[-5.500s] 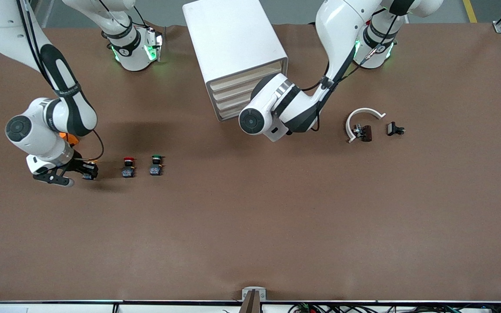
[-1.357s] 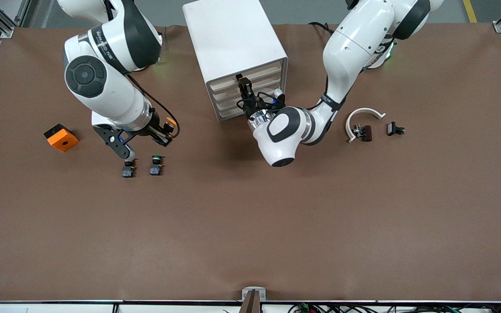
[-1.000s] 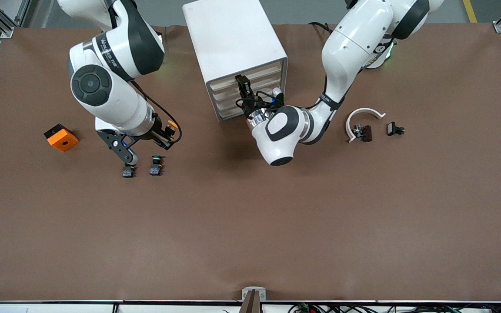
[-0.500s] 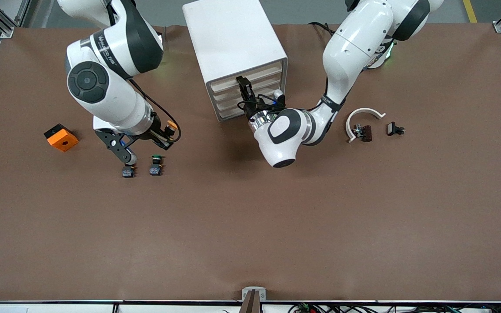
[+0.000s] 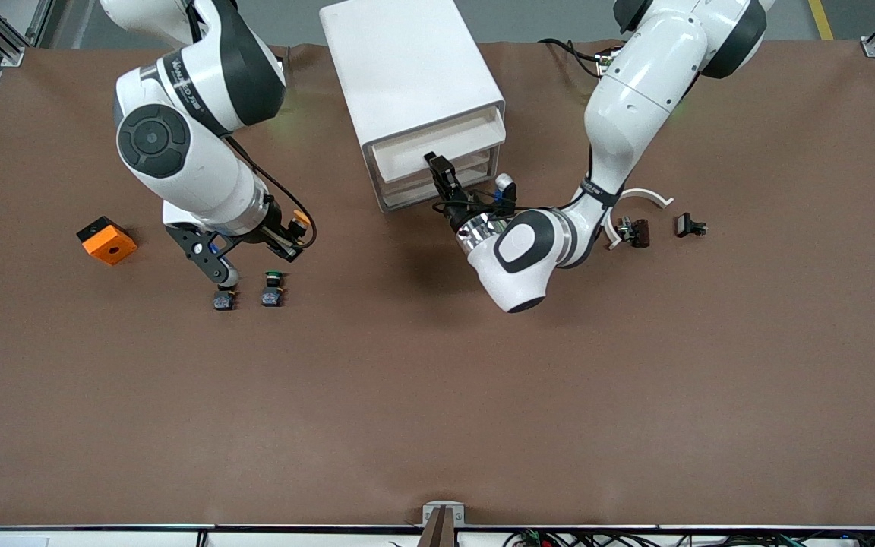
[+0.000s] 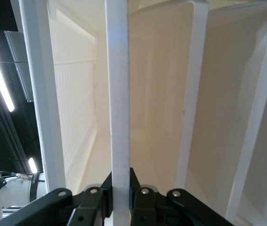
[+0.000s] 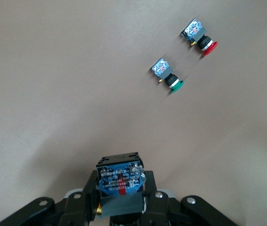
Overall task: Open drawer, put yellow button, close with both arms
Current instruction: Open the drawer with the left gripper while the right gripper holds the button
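Observation:
The white cabinet (image 5: 407,68) stands at the middle of the table's robot side. Its uppermost drawer (image 5: 437,144) is pulled partway out and its white tray shows. My left gripper (image 5: 443,173) is shut on the drawer's front lip (image 6: 119,117), which runs between its fingers in the left wrist view (image 6: 119,181). My right gripper (image 5: 289,234) is shut on the yellow button (image 5: 299,221) and holds it in the air over the table beside the red and green buttons. The right wrist view shows the button's black and blue underside (image 7: 120,181) between the fingers (image 7: 120,197).
A red-capped button (image 7: 200,36) and a green-capped button (image 5: 272,290) stand on the table under my right arm. An orange block (image 5: 106,240) lies toward the right arm's end. A white curved piece (image 5: 639,196) and small black parts (image 5: 690,226) lie toward the left arm's end.
My left gripper has drawn back from the cabinet with the uppermost drawer's lip in it, and the drawer has slid partway out. My right gripper holds the yellow button almost still.

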You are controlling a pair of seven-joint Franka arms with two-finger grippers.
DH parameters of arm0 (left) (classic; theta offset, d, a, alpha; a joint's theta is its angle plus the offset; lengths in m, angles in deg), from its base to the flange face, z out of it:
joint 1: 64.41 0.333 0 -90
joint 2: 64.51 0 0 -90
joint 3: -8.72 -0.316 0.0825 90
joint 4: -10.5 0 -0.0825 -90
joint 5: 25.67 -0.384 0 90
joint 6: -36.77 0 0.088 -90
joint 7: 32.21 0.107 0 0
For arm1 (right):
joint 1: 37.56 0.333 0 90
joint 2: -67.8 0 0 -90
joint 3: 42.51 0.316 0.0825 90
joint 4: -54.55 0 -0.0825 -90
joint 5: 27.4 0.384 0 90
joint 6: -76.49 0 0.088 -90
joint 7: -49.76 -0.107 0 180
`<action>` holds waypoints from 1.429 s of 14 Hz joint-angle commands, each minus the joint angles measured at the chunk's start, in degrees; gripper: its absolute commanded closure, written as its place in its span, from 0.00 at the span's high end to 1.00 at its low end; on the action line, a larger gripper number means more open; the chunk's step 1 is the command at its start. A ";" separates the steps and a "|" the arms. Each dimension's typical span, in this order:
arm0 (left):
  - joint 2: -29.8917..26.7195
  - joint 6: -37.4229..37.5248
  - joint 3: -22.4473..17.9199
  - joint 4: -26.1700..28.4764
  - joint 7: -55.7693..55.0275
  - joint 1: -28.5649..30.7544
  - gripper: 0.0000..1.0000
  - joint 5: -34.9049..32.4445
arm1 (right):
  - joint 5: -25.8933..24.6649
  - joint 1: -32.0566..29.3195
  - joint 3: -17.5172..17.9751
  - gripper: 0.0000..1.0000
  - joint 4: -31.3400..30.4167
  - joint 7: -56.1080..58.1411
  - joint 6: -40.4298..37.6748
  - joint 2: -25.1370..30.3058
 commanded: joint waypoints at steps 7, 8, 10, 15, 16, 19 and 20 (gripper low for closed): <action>1.11 -6.76 -0.60 -3.32 -1.66 3.04 0.00 1.14 | 0.82 4.23 -0.35 0.00 3.71 -9.09 -1.02 -0.59; 1.11 -6.76 -0.60 -3.67 -1.75 3.74 0.00 1.23 | 0.82 5.28 -0.35 0.00 3.89 -10.76 -1.02 -0.76; 0.67 -6.76 -0.60 -3.85 -1.31 5.14 0.00 1.23 | 0.82 6.95 -0.35 0.00 3.97 -14.44 -0.93 -0.77; 0.58 -6.76 -0.51 -5.87 -0.96 6.03 1.00 1.23 | 0.03 13.88 -0.44 0.00 4.33 -26.13 -0.41 -2.25; 0.49 -6.76 -0.51 -6.13 -0.87 6.12 1.00 1.23 | -0.14 15.12 -0.44 0.00 4.76 -28.07 -0.32 -2.96; 0.14 -6.24 -0.51 -8.85 -0.61 7.08 1.00 0.44 | -0.49 17.85 -0.52 0.00 7.13 -33.79 -0.41 -5.07; -0.29 -6.06 -0.59 -9.99 -0.61 7.87 1.00 0.35 | -0.85 18.47 -0.52 0.00 7.14 -35.19 -0.41 -5.33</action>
